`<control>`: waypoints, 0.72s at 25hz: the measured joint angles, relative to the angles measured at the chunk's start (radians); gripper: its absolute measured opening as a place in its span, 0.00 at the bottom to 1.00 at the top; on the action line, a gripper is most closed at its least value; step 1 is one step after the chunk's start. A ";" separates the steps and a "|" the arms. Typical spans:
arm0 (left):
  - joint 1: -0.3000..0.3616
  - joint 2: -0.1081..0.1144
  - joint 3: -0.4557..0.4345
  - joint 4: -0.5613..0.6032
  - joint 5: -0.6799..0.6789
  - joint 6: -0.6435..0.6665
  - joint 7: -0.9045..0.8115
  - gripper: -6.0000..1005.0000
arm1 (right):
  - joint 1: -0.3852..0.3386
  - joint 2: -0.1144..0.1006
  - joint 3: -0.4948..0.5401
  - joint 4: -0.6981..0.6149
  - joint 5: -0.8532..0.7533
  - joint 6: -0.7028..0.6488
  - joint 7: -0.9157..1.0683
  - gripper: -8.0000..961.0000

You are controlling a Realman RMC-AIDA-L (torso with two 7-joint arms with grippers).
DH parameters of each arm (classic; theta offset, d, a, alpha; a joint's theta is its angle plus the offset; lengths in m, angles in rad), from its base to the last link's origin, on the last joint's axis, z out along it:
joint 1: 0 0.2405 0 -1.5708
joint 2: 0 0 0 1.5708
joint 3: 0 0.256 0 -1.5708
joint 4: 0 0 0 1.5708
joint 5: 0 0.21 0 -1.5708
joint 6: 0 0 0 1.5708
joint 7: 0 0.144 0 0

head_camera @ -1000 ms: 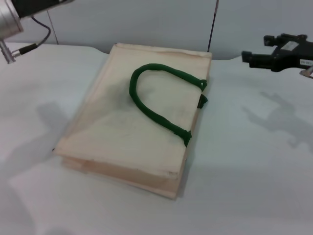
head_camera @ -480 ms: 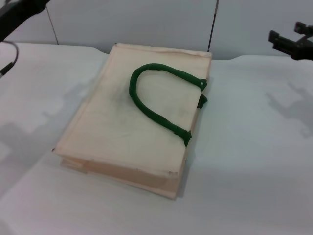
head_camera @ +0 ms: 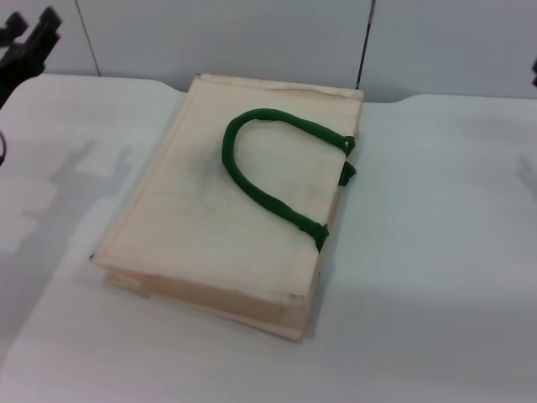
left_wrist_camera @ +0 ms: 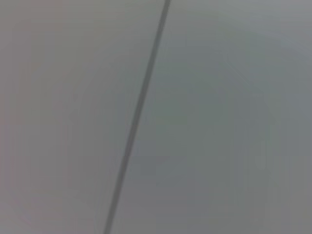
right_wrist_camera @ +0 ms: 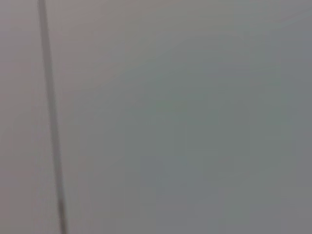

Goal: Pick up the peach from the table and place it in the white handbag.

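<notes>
The white handbag (head_camera: 226,210) lies flat in the middle of the table (head_camera: 419,252), with its dark green loop handle (head_camera: 264,180) resting on top. The peach shows in no view. My left gripper (head_camera: 29,40) is raised at the far left top corner of the head view, well away from the bag. Of my right arm only a dark sliver (head_camera: 534,71) shows at the right edge, and its gripper is out of view. Both wrist views show only a blank grey wall with a dark seam (left_wrist_camera: 139,112).
A grey panelled wall (head_camera: 252,34) stands behind the table, with a dark vertical seam (head_camera: 365,42) behind the bag. Bare tabletop lies on both sides of the bag and in front of it.
Both arms have pulled outward: the left to the top left corner, the right almost out of the frame at the right edge. The bag has not moved.
</notes>
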 joint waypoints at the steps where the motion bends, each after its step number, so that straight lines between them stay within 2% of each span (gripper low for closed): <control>1: 0.010 0.000 0.000 0.018 -0.026 -0.014 0.034 0.60 | 0.000 0.000 0.000 0.029 0.059 0.026 -0.049 0.86; 5: 0.040 0.000 -0.001 0.081 -0.112 -0.055 0.153 0.60 | 0.007 0.000 0.000 0.136 0.218 0.125 -0.236 0.86; 8: 0.057 -0.002 -0.001 0.134 -0.177 -0.077 0.255 0.60 | 0.013 0.000 0.000 0.190 0.290 0.165 -0.300 0.86; 14: 0.080 -0.002 -0.002 0.210 -0.285 -0.118 0.462 0.60 | 0.018 0.000 0.001 0.202 0.318 0.164 -0.302 0.86; 18: 0.079 -0.003 -0.003 0.229 -0.309 -0.147 0.493 0.60 | 0.021 0.000 0.027 0.216 0.320 0.162 -0.301 0.86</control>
